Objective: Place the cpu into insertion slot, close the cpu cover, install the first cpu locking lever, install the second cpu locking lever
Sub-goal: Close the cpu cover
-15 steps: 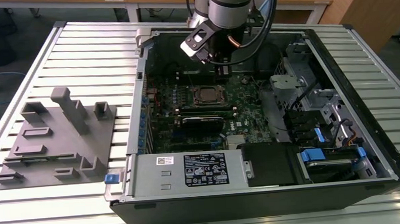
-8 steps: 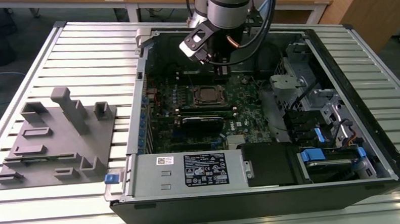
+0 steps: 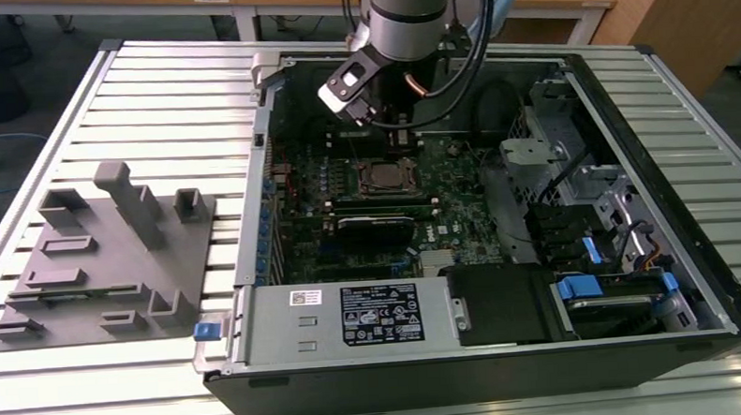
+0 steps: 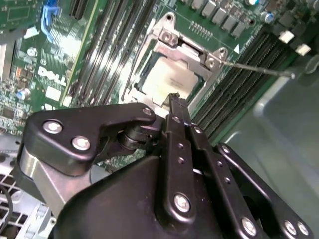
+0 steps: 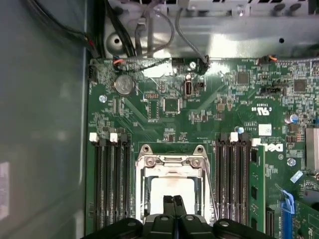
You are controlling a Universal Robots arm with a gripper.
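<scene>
The cpu (image 5: 172, 188) (image 4: 168, 79) lies flat in the insertion slot (image 3: 382, 177), its dull silver top showing through the cut-out of the cpu cover (image 5: 171, 161) (image 4: 192, 46). The cover lies down over the chip. My gripper (image 5: 174, 201) (image 4: 174, 101) (image 3: 400, 148) is shut with nothing between its fingers. Its tip hovers just over the edge of the chip; I cannot tell whether it touches. One thin wire locking lever (image 4: 259, 68) (image 5: 212, 194) juts out from the socket's corner beside the memory slots.
The socket sits on a green motherboard (image 3: 451, 180) inside an open black computer case (image 3: 478, 372). Long black memory slots (image 5: 110, 184) (image 5: 233, 179) flank the socket on both sides. A grey fixture plate (image 3: 110, 266) lies on the table at the exterior view's left.
</scene>
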